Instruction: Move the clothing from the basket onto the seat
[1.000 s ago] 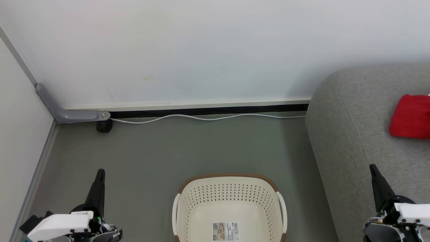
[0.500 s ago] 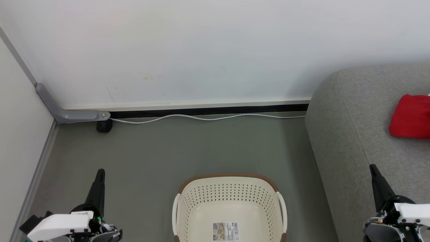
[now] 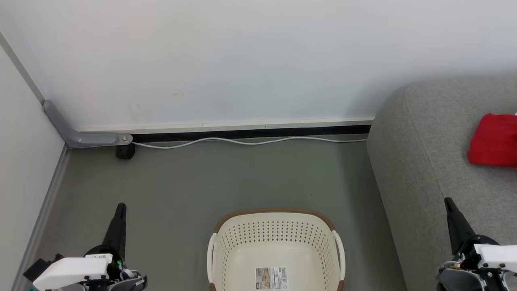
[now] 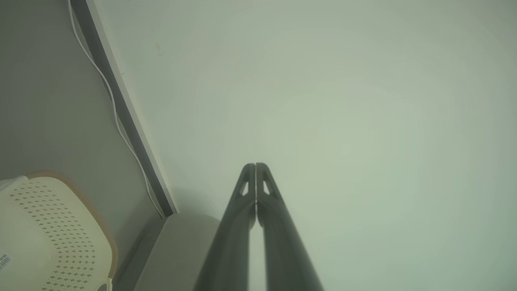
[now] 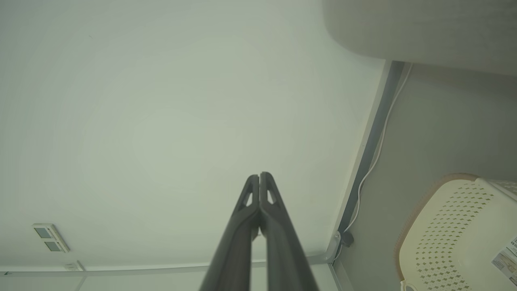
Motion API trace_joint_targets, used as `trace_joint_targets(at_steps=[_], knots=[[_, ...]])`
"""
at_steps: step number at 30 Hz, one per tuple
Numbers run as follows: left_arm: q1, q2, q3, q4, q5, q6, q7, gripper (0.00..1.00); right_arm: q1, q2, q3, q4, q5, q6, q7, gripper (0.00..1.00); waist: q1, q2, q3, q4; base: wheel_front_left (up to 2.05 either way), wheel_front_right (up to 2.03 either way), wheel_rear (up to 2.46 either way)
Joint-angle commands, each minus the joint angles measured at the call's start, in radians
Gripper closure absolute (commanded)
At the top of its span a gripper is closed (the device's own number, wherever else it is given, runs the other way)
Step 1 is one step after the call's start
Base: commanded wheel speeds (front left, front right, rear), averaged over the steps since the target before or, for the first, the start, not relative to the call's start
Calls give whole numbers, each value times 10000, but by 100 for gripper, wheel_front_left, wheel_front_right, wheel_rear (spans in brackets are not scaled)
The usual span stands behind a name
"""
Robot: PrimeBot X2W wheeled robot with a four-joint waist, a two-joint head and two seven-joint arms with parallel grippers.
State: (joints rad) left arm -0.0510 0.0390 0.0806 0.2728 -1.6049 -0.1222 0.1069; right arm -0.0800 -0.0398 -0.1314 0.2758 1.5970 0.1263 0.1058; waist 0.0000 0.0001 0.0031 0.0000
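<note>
The cream basket [image 3: 226,236] stands on the floor at the bottom centre of the head view, with a barcode label on its bare base. It also shows in the left wrist view [image 4: 52,226] and the right wrist view [image 5: 448,226]. Red clothing [image 3: 494,140] lies on the grey seat [image 3: 424,161] at the right edge. My left gripper [image 3: 120,207] is shut and holds nothing, at the lower left over the floor; its fingertips touch in the left wrist view [image 4: 255,165]. My right gripper [image 3: 447,200] is shut and holds nothing, over the seat's front; its tips meet in the right wrist view [image 5: 259,174].
A white wall with a dark skirting strip runs behind. A white cable [image 3: 242,141] lies along it on the grey-green floor. A grey bracket [image 3: 76,137] with a black wheel [image 3: 125,151] sits in the left corner beside a side wall.
</note>
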Motion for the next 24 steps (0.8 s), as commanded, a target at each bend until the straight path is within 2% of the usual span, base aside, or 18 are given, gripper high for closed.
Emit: trace_joint_targets(at_steps=[1, 24], knots=[[-571, 112, 331, -274, -38, -84, 63, 100, -280, -104, 171, -310, 111, 44, 79, 100, 0, -1, 0, 0, 0, 0, 0], [-571, 112, 331, -275, -38, -84, 63, 100, -280, -104, 173, -311, 113, 44, 78, 100, 0, -1, 0, 0, 0, 0, 0]])
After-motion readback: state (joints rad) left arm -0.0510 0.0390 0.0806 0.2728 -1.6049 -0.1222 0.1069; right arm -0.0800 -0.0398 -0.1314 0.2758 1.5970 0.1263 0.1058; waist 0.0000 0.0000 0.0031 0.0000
